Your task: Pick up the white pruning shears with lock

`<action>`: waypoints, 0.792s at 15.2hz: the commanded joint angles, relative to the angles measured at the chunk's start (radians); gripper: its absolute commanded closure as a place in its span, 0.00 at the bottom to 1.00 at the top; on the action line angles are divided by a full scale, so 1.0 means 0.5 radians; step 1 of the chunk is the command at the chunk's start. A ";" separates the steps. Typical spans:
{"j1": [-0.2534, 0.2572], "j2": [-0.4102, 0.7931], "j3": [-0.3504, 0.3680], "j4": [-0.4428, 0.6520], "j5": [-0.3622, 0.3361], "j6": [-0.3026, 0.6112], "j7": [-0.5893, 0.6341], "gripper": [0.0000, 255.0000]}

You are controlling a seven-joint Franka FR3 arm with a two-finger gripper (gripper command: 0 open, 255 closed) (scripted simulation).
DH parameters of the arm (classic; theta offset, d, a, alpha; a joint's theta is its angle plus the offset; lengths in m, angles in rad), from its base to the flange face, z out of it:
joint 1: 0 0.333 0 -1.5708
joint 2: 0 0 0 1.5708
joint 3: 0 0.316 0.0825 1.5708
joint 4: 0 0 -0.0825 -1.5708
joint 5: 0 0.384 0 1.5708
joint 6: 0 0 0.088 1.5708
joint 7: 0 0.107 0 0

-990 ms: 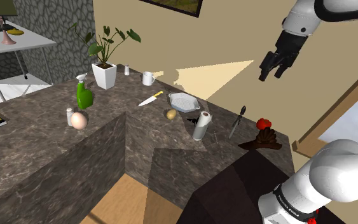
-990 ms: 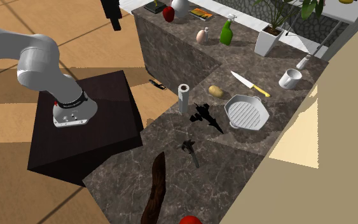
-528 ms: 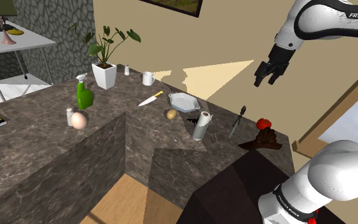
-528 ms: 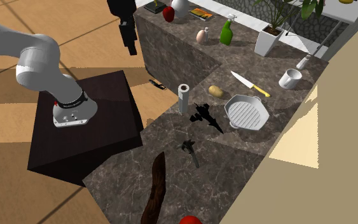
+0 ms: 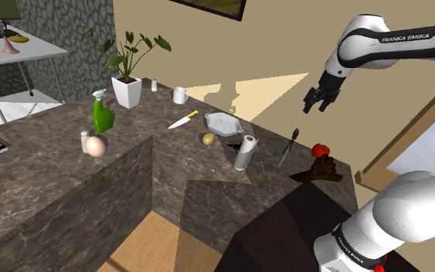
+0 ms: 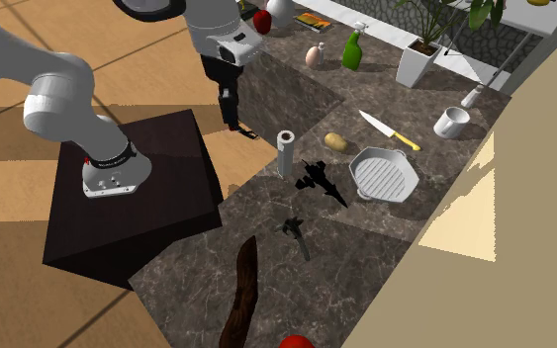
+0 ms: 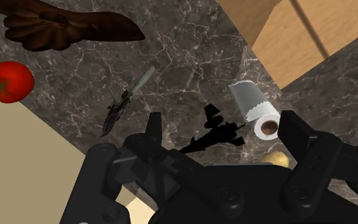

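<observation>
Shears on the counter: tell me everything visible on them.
The pruning shears look closed: a slim tool, one end pale grey, the other dark, almost black. No lock can be made out. They lie flat on the dark marbled counter, between the paper towel roll and the tomato, near a black jagged object but apart from it. Only the counter touches them. The gripper hangs open, well above them.
</observation>
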 commanded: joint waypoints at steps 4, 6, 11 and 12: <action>-0.016 0.317 -0.182 0.075 0.074 0.246 -0.172 0.00; -0.019 0.457 -0.252 0.119 0.133 0.335 -0.256 0.00; -0.040 0.844 -0.394 0.274 0.368 0.520 -0.512 0.00; -0.051 0.927 -0.413 0.312 0.429 0.548 -0.570 0.00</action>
